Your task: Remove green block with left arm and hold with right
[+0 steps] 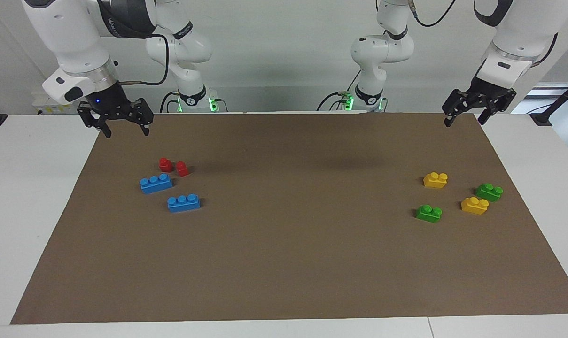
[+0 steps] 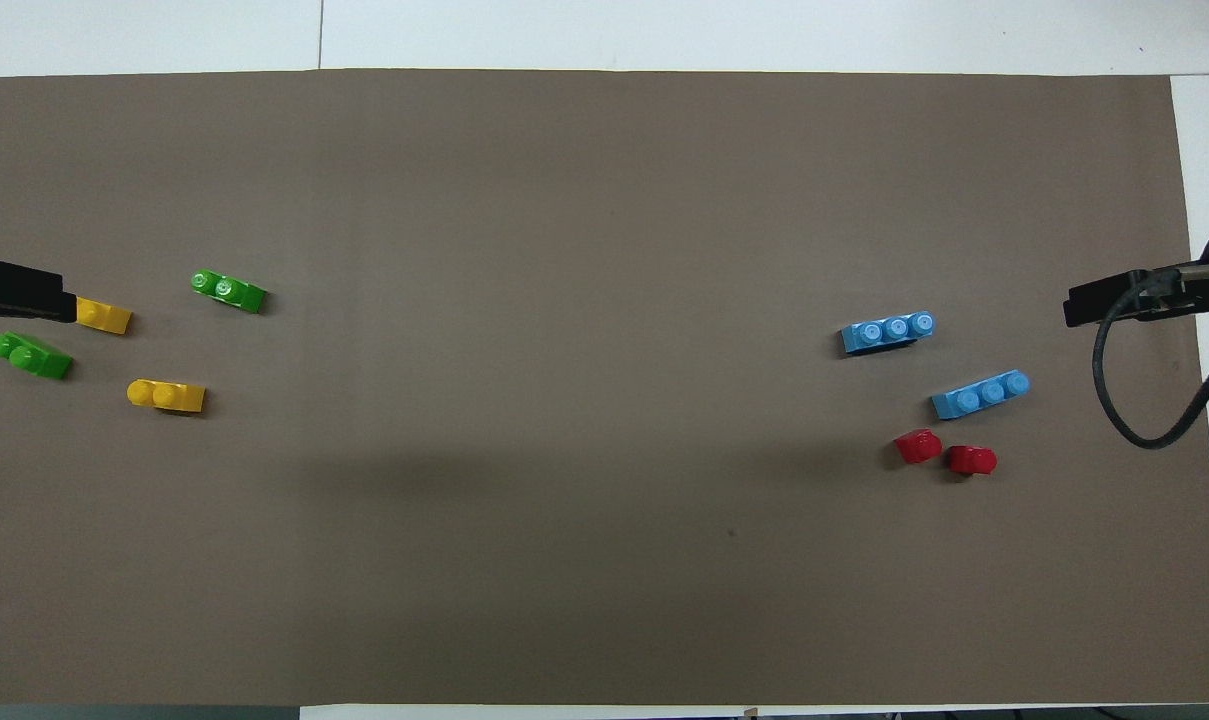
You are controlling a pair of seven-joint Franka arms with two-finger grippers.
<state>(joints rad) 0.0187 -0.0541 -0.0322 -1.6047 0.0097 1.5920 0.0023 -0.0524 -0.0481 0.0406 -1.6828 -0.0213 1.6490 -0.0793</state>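
Two green blocks lie on the brown mat at the left arm's end. One green block point(image 1: 428, 213) point(image 2: 228, 291) lies farther from the robots. The other green block point(image 1: 489, 192) point(image 2: 29, 355) lies closer to the mat's end edge. My left gripper point(image 1: 464, 121) point(image 2: 19, 292) is open and empty, raised over the mat's edge at that end, apart from all blocks. My right gripper point(image 1: 127, 133) point(image 2: 1114, 298) is open and empty, raised over the mat's edge at the right arm's end.
Two yellow blocks point(image 1: 435, 180) point(image 1: 474, 205) lie among the green ones. In the overhead view the left gripper partly covers one of them. Two blue three-stud bricks point(image 1: 156, 183) point(image 1: 183, 203) and two small red blocks point(image 1: 166, 164) point(image 1: 182, 168) lie at the right arm's end.
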